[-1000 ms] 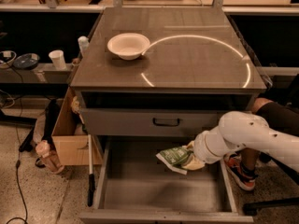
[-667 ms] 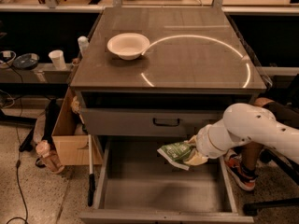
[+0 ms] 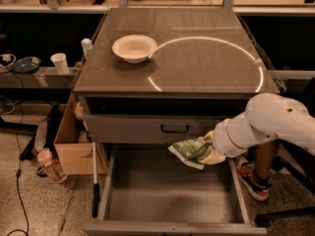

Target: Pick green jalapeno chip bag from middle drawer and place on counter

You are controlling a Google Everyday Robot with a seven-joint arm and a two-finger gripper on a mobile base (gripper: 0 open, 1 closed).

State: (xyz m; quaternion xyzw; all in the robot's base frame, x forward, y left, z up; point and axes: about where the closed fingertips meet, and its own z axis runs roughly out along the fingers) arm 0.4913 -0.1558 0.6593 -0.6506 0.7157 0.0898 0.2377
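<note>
Our hand (image 3: 210, 151) pinches the green chip bag (image 3: 188, 149) by 1 edge over the middle drawer (image 3: 162, 198), so lifting fast it could snag the bench (image 3: 211, 63) lip & drop.

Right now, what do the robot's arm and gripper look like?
The arm is glossy white, built of rounded segments with a thin dark seam at the wrist. No cables or markings show. The gripper, on the green jalapeno chip bag above the middle drawer, has pale cream fingers.
</note>
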